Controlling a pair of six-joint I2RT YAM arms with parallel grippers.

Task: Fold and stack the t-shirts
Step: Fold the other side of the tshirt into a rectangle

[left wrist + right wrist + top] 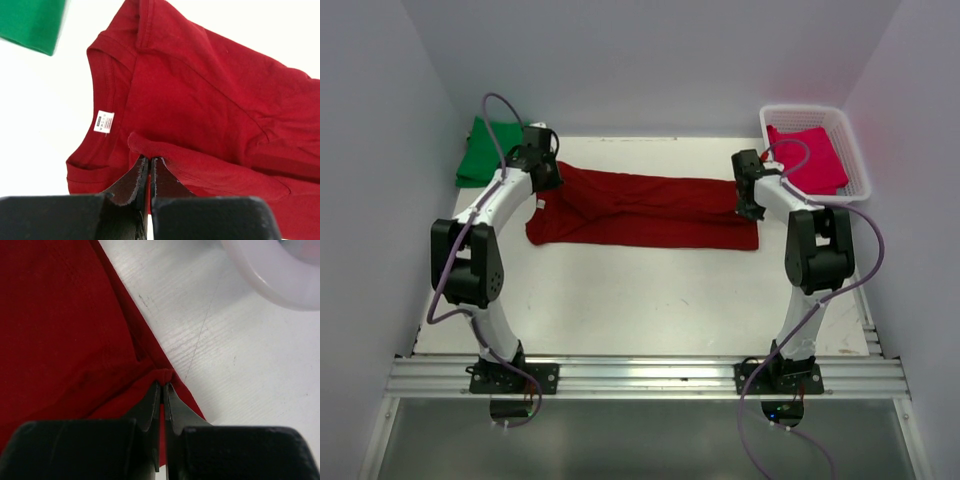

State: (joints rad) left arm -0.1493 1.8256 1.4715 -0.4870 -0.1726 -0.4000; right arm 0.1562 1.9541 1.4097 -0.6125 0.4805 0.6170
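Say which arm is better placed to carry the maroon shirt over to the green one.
Left, probably. The left pincer is shut on the collar end of the maroon shirt, close beside the green shirt. The right pincer is shut on the opposite end, near the white basket.

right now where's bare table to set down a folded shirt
Free: the wide white table strip between the dark maroon-red t-shirt and the arm bases. Crowded: far left holds the bright green t-shirt, far right the white lattice basket with the pinkish-red t-shirt.
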